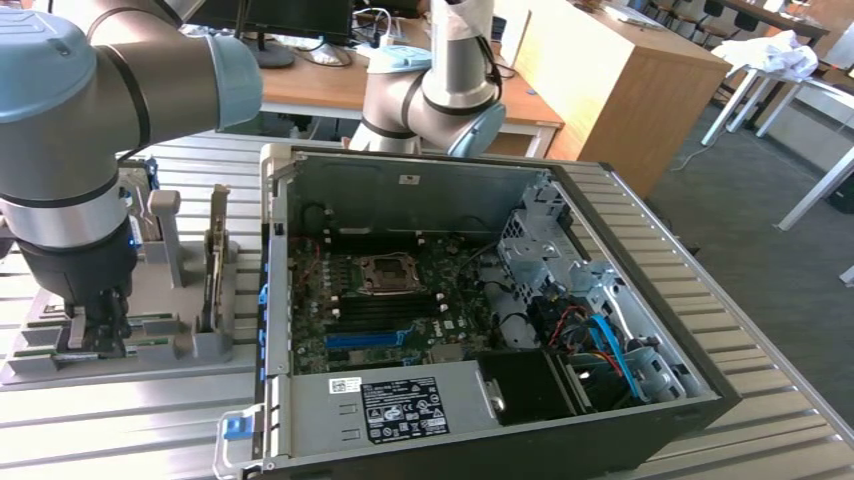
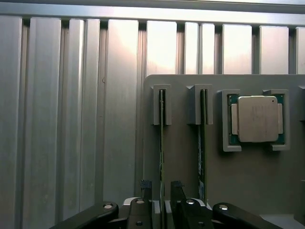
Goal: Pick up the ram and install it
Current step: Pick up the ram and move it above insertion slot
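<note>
At the near end of the open black metal computer case (image 1: 601,450), a boxy grey power supply with a printed black-and-white label (image 1: 387,405) is lying flat. Toward the exterior view's left, the ribbed aluminium tabletop (image 2: 71,119) is carrying a matte grey moulded plastic holder (image 2: 181,143). The dark two-fingered tool (image 2: 161,187) is hanging straight down over the holder from the smooth grey and pale-blue robot arm (image 1: 80,150).

The tool's fingers are standing open, one on each side of the ram (image 2: 162,143), a long, thin green circuit-board stick sitting on edge in a narrow slot of the holder. A look-alike second green stick (image 2: 202,143) is standing on edge in the neighbouring slot, just beside the ram and parallel to it. Beside that, a square processor with a dull silver metal lid (image 2: 257,118) is lying flat in a cornered pocket of the same holder.

Farther in, a green motherboard with a square socket and dark slots (image 1: 387,300) is lying on the case floor. At the far side, a pale wooden desk (image 1: 627,80) is standing behind the case.
</note>
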Controlling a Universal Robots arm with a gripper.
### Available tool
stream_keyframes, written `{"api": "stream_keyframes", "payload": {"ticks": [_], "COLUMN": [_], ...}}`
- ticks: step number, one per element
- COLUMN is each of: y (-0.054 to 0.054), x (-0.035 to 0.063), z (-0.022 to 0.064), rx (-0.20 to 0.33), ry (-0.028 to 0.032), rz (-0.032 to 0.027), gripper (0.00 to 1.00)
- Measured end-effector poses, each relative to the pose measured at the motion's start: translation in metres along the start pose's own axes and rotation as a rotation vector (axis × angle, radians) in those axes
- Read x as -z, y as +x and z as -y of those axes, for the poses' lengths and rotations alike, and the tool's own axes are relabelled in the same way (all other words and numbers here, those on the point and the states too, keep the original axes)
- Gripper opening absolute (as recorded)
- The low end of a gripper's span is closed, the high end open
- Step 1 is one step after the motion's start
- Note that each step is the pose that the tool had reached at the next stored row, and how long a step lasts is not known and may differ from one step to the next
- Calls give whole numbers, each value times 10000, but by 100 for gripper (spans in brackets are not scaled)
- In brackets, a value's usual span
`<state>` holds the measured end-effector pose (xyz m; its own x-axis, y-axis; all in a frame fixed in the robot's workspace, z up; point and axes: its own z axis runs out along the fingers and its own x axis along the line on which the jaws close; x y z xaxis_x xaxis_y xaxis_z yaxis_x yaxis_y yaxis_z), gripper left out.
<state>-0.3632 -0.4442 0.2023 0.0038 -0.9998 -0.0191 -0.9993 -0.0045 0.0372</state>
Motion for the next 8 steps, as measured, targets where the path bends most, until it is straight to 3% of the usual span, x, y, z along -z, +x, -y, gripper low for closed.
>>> {"api": "stream_keyframes", "payload": {"ticks": [8], "y": [-1], "x": [-2], "z": [15], "rx": [2], "ry": [3], "rz": [3], "gripper": [30]}}
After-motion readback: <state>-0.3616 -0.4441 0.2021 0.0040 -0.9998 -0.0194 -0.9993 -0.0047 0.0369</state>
